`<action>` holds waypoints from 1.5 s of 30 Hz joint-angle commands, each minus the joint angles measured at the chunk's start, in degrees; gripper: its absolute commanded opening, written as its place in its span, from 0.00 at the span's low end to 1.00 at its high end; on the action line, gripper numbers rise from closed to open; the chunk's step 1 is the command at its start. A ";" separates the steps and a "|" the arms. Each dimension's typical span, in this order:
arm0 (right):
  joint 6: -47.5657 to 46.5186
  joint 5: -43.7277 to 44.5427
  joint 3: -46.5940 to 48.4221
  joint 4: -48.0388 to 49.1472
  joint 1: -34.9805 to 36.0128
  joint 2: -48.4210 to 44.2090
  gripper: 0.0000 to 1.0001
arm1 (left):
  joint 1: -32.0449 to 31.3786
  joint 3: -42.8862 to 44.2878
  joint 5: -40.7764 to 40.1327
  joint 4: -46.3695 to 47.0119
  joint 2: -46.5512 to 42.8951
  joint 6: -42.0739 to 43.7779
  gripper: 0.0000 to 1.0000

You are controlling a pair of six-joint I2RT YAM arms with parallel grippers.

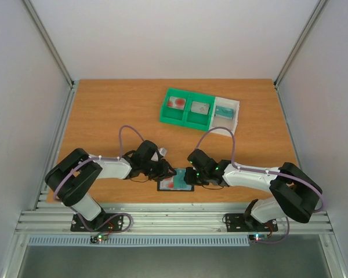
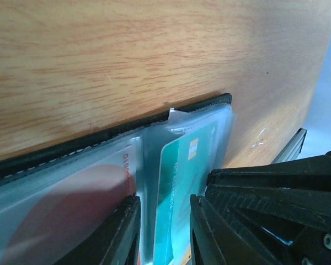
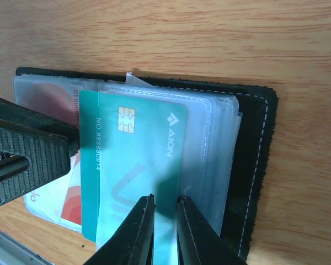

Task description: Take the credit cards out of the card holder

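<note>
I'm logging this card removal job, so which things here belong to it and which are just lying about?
Belongs to the job: wallet, teal card, white card with red marks, left pincer, right pincer, green tray, white tray.
Lying about: nothing.

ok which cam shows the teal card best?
Right wrist: the teal card lies face-on, chip and print readable, its near edge between the right fingers. Left wrist shows only an oblique strip of it. Top external shows just a small teal patch.
</note>
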 commanded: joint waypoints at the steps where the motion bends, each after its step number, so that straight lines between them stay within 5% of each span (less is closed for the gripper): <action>1: 1.32 0.03 -1.80 1.36 -0.18 1.16 0.13 | -0.25 -1.51 0.31 5.86 2.29 -1.37 0.27; 6: 1.95 0.12 -3.13 1.96 -0.19 1.57 0.13 | -0.20 -2.08 1.37 9.18 3.62 -3.16 0.22; 13: 2.27 0.38 -3.79 1.89 -0.19 0.79 0.13 | -0.21 -2.49 0.60 8.25 1.47 -2.60 0.01; 35: 2.25 0.37 -3.98 1.69 -0.24 -0.18 0.13 | 2.25 -5.78 -7.98 -5.79 -15.04 -0.11 0.01; 45: 5.58 -7.44 -3.13 6.63 -0.21 -13.41 0.24 | 2.73 -5.16 -12.21 -15.01 -29.17 -0.84 0.00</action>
